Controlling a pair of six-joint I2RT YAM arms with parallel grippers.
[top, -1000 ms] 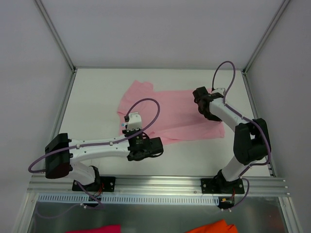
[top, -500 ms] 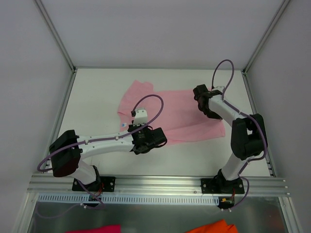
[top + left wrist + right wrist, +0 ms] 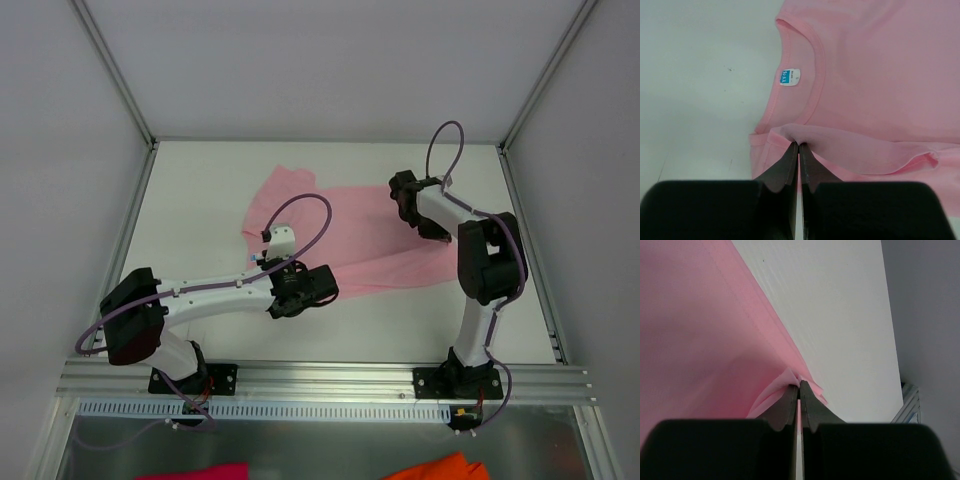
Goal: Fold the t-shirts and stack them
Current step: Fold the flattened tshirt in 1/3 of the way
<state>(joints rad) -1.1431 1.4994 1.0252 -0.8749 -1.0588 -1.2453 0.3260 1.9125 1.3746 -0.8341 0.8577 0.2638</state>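
The pink t-shirt lies spread on the tabletop, neck label showing. The left jaws are closed on a raised fold beside the collar. The right jaws pinch an edge at the opposite end, likely so both ends can be carried over together.

The left arm stretches low, black left gripper pinching the light pink cloth t-shirt. The right arm stands folded, right gripper likewise.

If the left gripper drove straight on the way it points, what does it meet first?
The left gripper is shut on the pink t-shirt; ahead lies its collar, likely first.
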